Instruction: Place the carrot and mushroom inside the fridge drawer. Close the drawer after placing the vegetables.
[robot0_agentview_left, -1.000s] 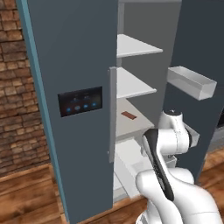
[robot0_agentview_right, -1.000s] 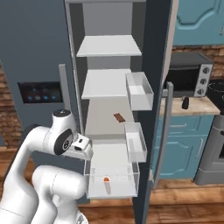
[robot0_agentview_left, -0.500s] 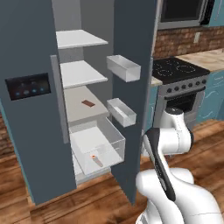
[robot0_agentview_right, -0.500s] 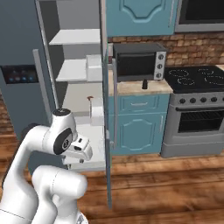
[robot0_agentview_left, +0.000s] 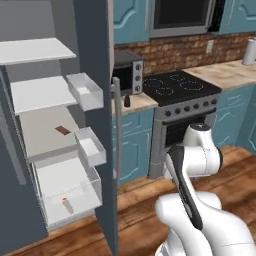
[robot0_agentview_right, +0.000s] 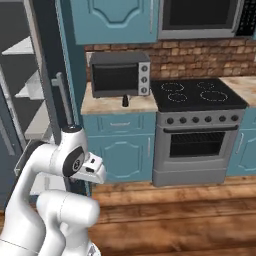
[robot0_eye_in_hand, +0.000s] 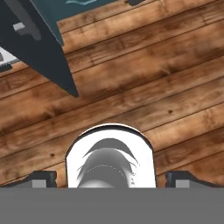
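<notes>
While the carrot (robot0_agentview_left: 65, 204) lies in the drawer (robot0_agentview_left: 70, 192), keep the gripper (robot0_eye_in_hand: 109, 178) open and find the mushroom.

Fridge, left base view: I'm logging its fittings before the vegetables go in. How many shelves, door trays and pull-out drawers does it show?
Flat white shelves: 3
Pale box-shaped door trays: 2
White box-shaped pull-out drawer: 1
Total: 6
</notes>
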